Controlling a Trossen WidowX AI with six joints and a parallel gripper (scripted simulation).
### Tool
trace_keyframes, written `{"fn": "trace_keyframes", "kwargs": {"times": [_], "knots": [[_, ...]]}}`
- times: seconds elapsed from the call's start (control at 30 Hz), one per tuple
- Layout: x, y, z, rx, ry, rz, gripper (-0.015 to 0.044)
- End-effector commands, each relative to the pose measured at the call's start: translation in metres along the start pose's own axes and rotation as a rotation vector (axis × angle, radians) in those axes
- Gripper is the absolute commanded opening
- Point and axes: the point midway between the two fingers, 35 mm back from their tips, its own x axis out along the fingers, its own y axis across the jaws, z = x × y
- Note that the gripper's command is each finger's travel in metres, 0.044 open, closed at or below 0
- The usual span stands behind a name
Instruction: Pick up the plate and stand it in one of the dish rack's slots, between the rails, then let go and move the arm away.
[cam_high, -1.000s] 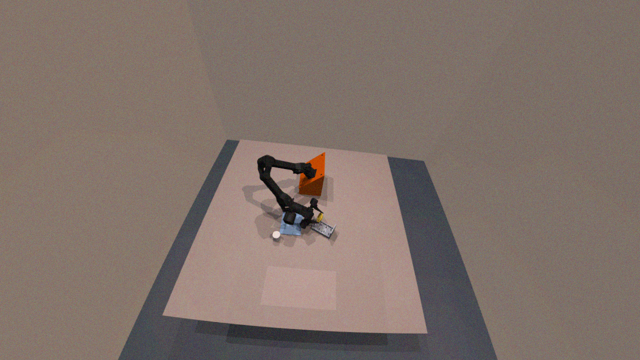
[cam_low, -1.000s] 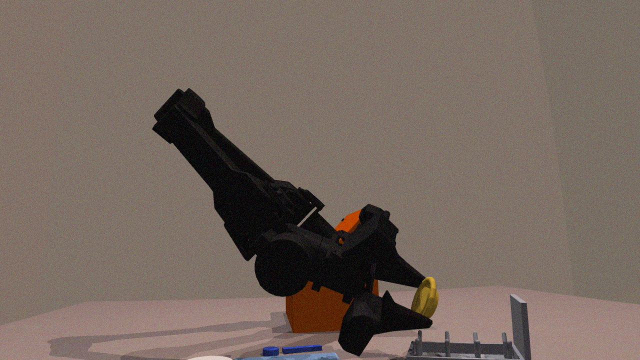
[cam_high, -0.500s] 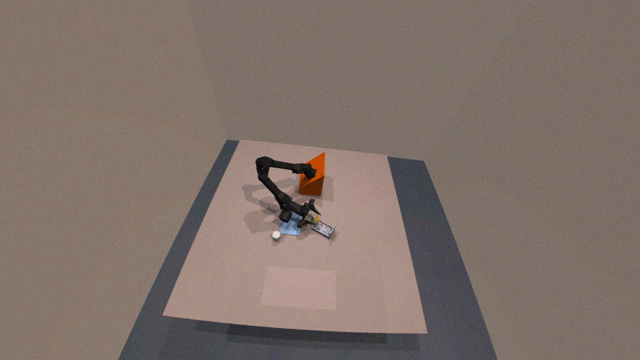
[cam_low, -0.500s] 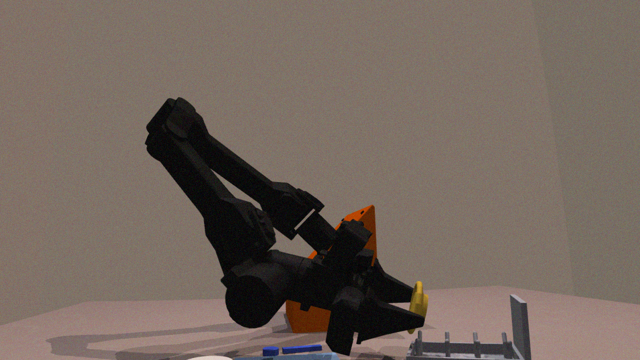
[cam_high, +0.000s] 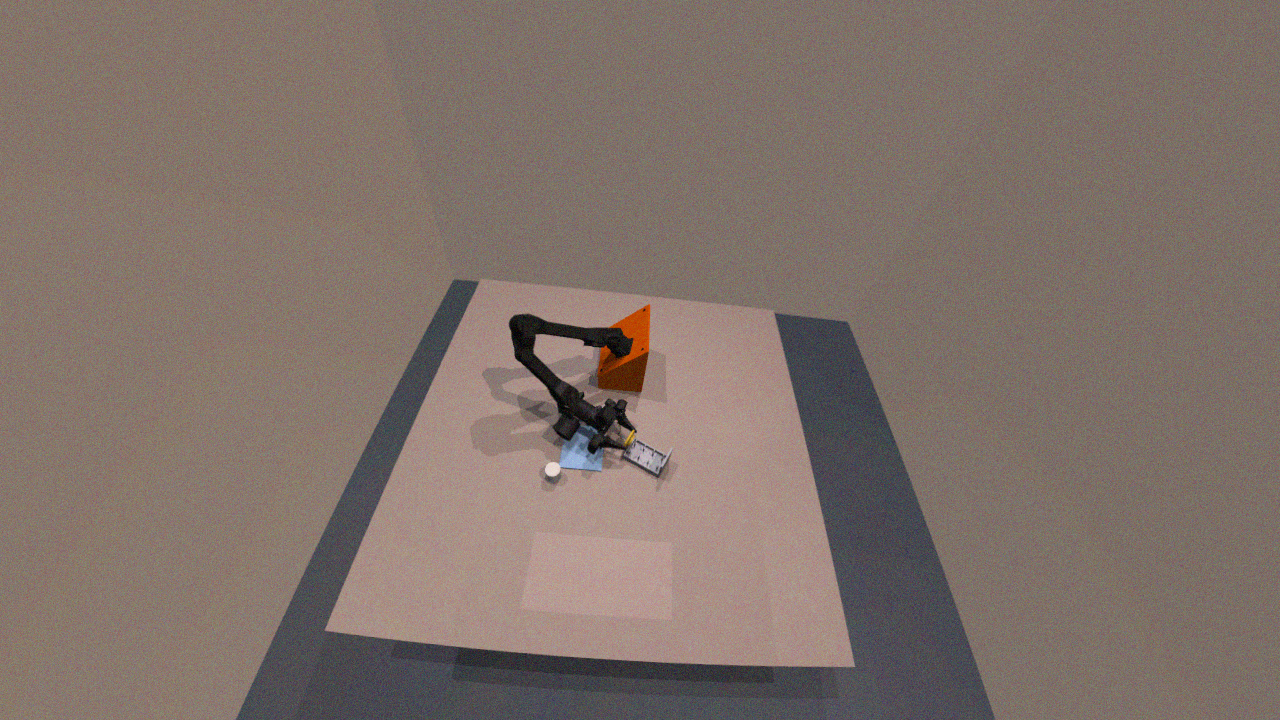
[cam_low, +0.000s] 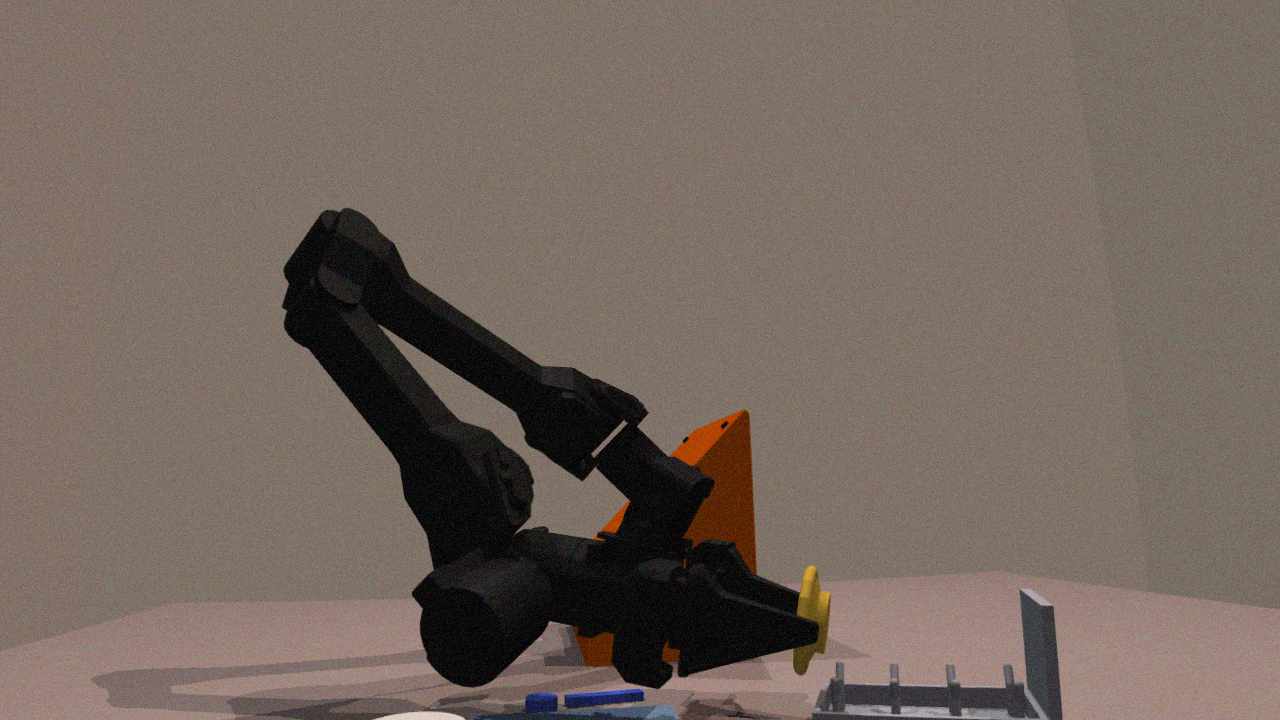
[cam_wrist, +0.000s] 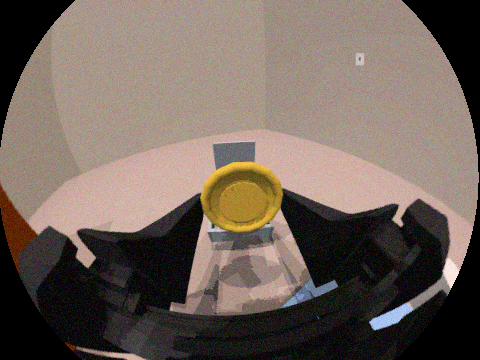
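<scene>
The yellow plate (cam_high: 630, 439) (cam_low: 810, 592) (cam_wrist: 243, 200) is held on edge, nearly upright, by its opposite sides. My gripper (cam_high: 631, 437) (cam_low: 809, 617) (cam_wrist: 242, 195) is shut on it, with one fingertip on each side. In the exterior view the plate hangs above the near left end of the grey dish rack (cam_high: 666, 459) (cam_low: 1040, 649) (cam_wrist: 234, 154), higher than the tops of its short posts. The rack has rows of posts and a tall end panel on the side away from the arm. In the wrist view the plate hides most of the rack's middle and its slots.
A large orange wedge block (cam_high: 622, 372) (cam_low: 733, 510) (cam_wrist: 14, 230) stands behind the arm. A light blue square (cam_high: 581, 456) (cam_wrist: 300, 295) lies below the arm, with a white round object (cam_high: 552, 469) beside it. A blue disc (cam_low: 540, 702) and a blue bar (cam_low: 604, 697) lie nearby.
</scene>
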Motion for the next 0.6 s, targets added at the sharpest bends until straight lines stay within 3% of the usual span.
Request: {"fn": "trace_keyframes", "kwargs": {"times": [0.0, 0.57], "knots": [[-0.001, 0.0, 0.001, -0.017, -0.013, -0.009, 0.0], [0.02, 0.001, 0.004, -0.013, -0.008, -0.008, 0.0]]}}
